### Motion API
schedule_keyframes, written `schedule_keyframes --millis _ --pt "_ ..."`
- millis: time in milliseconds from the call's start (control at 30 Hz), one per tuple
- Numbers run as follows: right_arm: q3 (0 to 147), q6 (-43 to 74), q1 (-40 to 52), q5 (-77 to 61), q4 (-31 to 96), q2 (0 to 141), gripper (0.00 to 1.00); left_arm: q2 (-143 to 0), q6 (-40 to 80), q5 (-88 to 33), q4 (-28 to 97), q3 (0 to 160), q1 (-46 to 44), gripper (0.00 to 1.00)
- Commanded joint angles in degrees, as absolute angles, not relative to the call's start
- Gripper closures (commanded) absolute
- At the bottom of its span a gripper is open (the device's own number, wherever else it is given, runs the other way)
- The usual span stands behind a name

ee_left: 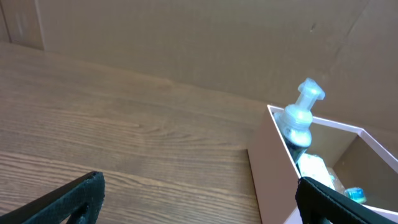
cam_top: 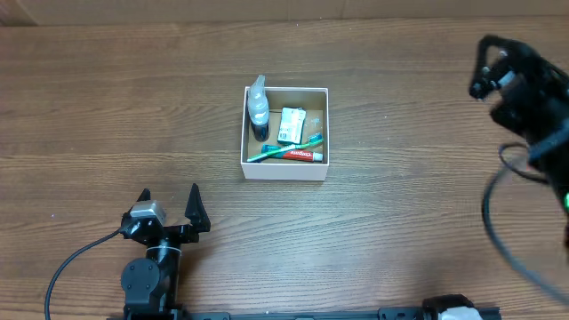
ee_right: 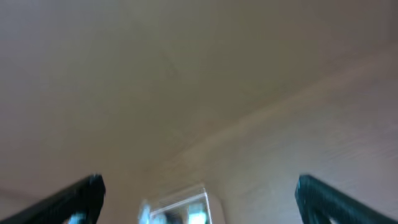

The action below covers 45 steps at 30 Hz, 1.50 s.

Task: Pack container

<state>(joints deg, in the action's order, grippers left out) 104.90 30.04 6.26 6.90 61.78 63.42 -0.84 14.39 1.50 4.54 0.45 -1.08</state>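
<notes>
The white container (cam_top: 284, 170) sits at the table's middle. Inside lie a pump bottle (cam_top: 258, 107), a green-and-white soap packet (cam_top: 292, 125), a toothbrush (cam_top: 277, 150) and a red toothpaste tube (cam_top: 305, 156). My left gripper (cam_top: 171, 204) is open and empty near the front left, well short of the container. The left wrist view shows the container's wall (ee_left: 270, 177) and the pump bottle (ee_left: 300, 115) to the right. My right gripper (cam_top: 491, 64) is raised at the far right, open and empty. The right wrist view is blurred and shows the container (ee_right: 180, 208) far below.
A cardboard wall (ee_left: 186, 43) stands along the table's back edge. Black cables (cam_top: 507, 222) trail from the right arm at the right edge. A cable (cam_top: 76, 258) runs from the left arm at the front left.
</notes>
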Motion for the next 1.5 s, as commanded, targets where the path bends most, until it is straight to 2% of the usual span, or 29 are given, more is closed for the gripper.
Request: schedule_keyframes --millis 0,100,333,433,633,767,1067,1467 --pt "84.0 30.0 4.6 7.9 47.3 50.4 0.00 -0.3 12.8 1.0 4.4 0.3 -0.7 0.00" --pt "66.0 30.0 4.0 7.6 32.5 40.1 0.00 -0.3 12.8 1.0 4.4 0.3 -0.7 0.00" --pt "34.3 30.0 2.4 1.3 12.6 22.6 0.00 -0.3 12.8 1.0 4.4 0.3 -0.7 0.00" --pt "23.5 30.0 2.4 -1.5 6.9 16.0 0.00 -0.3 12.8 1.0 4.4 0.3 -0.7 0.00" --pt "11.3 27.2 2.4 -2.3 2.7 6.9 0.00 -0.3 12.8 1.0 4.4 0.3 -0.7 0.00" --pt "6.8 22.3 2.5 -2.3 2.6 2.7 0.00 -0.3 12.8 1.0 4.4 0.3 -0.7 0.00" --pt "0.4 21.7 2.5 -2.2 2.7 0.2 0.00 -0.3 12.8 1.0 4.4 0.3 -0.7 0.00" --pt "0.4 7.3 2.5 -2.1 4.8 0.2 0.00 -0.3 12.8 1.0 4.4 0.3 -0.7 0.00"
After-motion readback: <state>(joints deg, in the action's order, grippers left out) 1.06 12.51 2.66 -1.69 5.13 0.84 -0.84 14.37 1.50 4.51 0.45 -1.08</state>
